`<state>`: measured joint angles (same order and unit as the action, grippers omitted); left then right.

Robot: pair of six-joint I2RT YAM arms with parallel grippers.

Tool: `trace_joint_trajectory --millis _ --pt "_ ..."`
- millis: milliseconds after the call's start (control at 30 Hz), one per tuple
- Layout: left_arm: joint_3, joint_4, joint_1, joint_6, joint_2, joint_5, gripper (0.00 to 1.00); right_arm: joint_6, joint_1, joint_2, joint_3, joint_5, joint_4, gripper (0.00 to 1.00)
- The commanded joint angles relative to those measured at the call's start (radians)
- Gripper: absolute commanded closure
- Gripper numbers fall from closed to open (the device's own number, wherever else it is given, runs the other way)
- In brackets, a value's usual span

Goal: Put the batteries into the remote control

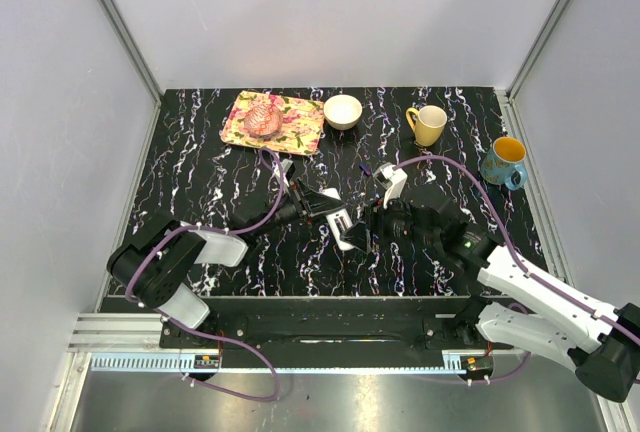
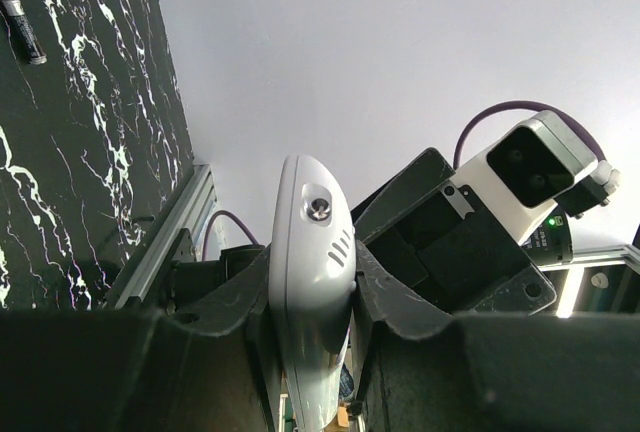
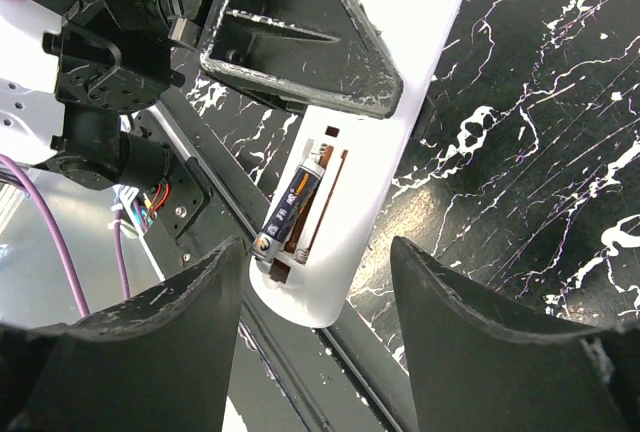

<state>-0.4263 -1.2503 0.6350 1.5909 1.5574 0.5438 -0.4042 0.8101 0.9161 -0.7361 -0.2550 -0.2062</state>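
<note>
above the near-middle edge of the black white-veined worktop (image 1: 200,182), the left gripper (image 1: 342,206) clamps the slim white plastic remote control (image 3: 370,152); the right gripper (image 3: 318,250) gapes wide around it. a dark slim cylindrical battery (image 3: 291,202) lies in its slot.

- The tray (image 1: 300,134) lies at the rear left of the worktop (image 1: 200,182); the bowl (image 1: 343,111) stands just right of it.
- A mug (image 1: 428,125) stands right of the bowl; a second mug (image 1: 503,161) stands further right, near the worktop's edge.
- The remote control (image 1: 340,227) sits front centre, between the fingers of the left hand (image 1: 325,207).
- One battery (image 3: 292,202) lies in its slot, facing the right hand (image 3: 315,252).
- A loose battery (image 2: 23,30) lies on the worktop, apart from the remote control.
</note>
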Motion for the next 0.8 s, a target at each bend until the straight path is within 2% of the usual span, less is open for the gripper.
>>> trace_joint_trajectory --millis 0,467,767 --pt "-0.020 -0.414 -0.001 0.011 -0.045 0.012 1.00 0.011 -0.014 -0.010 0.004 -0.016 0.041 0.36" --pt "-0.023 -0.414 0.017 0.000 -0.057 0.016 1.00 0.001 -0.025 0.036 -0.009 -0.046 0.077 0.39" --pt "-0.017 -0.414 0.020 -0.016 -0.057 0.013 1.00 -0.018 -0.025 0.061 -0.028 -0.085 0.093 0.35"
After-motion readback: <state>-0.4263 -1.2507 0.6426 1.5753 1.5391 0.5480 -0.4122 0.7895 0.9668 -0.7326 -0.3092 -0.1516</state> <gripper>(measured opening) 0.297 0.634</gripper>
